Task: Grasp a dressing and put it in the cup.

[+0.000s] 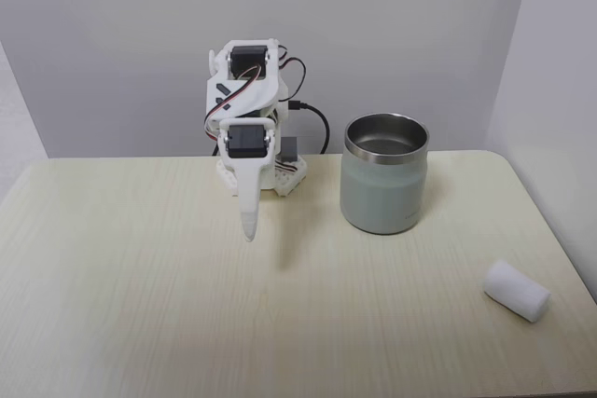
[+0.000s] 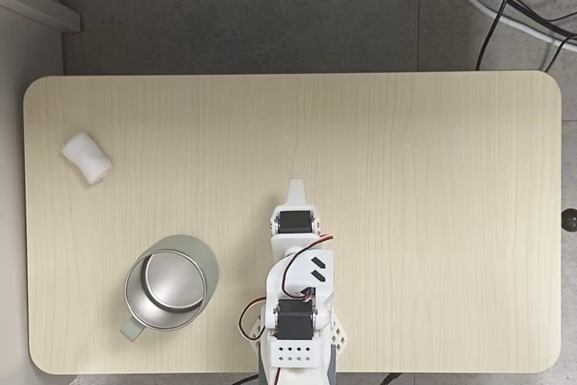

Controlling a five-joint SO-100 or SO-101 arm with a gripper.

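My white plastic pincer (image 1: 249, 228) hangs clenched and empty at centre frame, the small white soft cylindrical dressing (image 1: 516, 291) lower right; reaching past could topple the grey-green steel-rimmed cup (image 1: 384, 173).

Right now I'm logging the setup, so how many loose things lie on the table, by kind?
Dressing: 1, lying on its side near the table's edge.
Cup: 1, upright, nothing inside it.
Total: 2 loose things on the table, apart from each other; the gripper holds neither.
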